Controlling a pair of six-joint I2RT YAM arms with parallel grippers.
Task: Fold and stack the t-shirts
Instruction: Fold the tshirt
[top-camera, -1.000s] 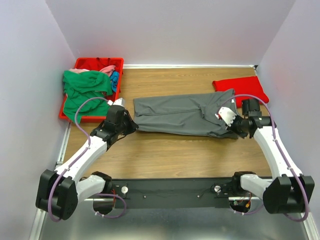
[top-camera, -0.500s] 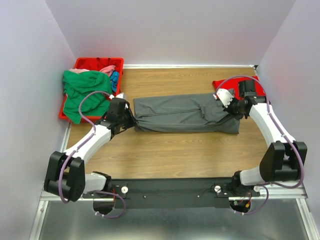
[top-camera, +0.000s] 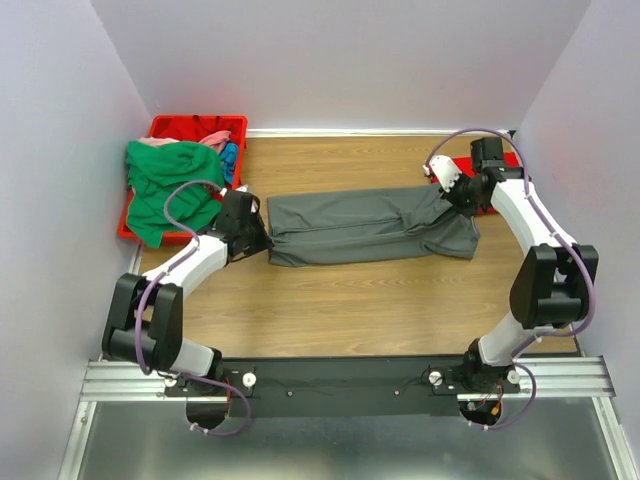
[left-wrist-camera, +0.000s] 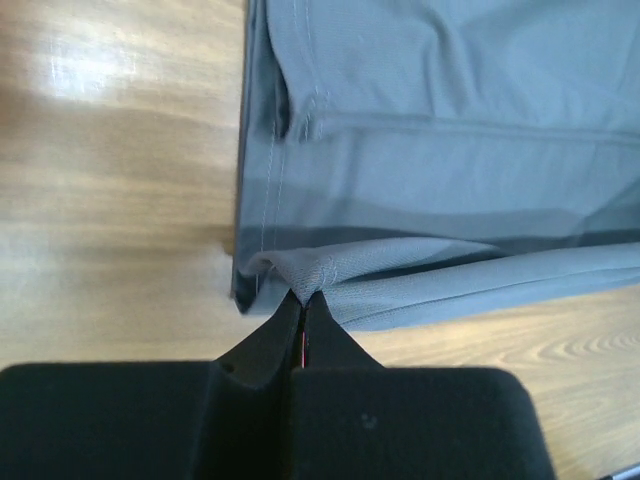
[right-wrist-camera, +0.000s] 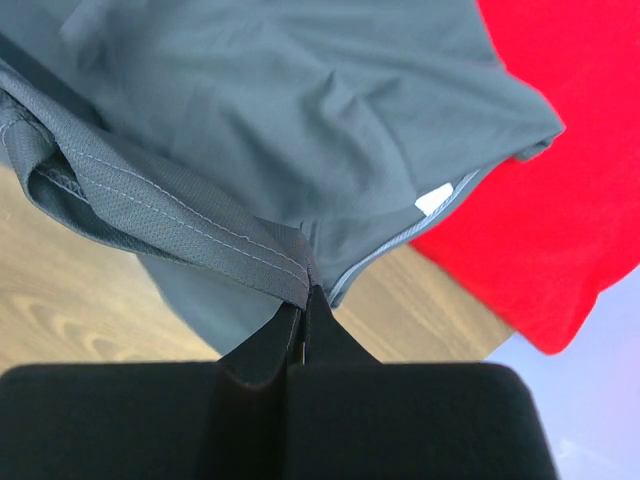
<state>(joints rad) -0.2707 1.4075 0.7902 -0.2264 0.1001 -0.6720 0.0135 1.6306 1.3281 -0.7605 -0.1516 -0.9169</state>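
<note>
We pinch dark grey t-shirt (top-camera: 370, 225), centre of table (top-camera: 350, 310): left gripper (left-wrist-camera: 304, 303) nips its 9 o'clock end, right gripper (right-wrist-camera: 305, 300) its 3 o'clock end. Both ends held, we judge, so fold runs even.

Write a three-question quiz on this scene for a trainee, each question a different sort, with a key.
1. True or false: the left tool and the right tool are each shut on the dark grey t-shirt.
2. Where is the green t-shirt? A) heaped over the red bin B) spread on the grey shirt C) held in the right tool.
3. Fill in: the grey shirt's end by the right tool overlaps a ____ t-shirt.
Key: 1 true; 2 A; 3 red t-shirt.
</note>
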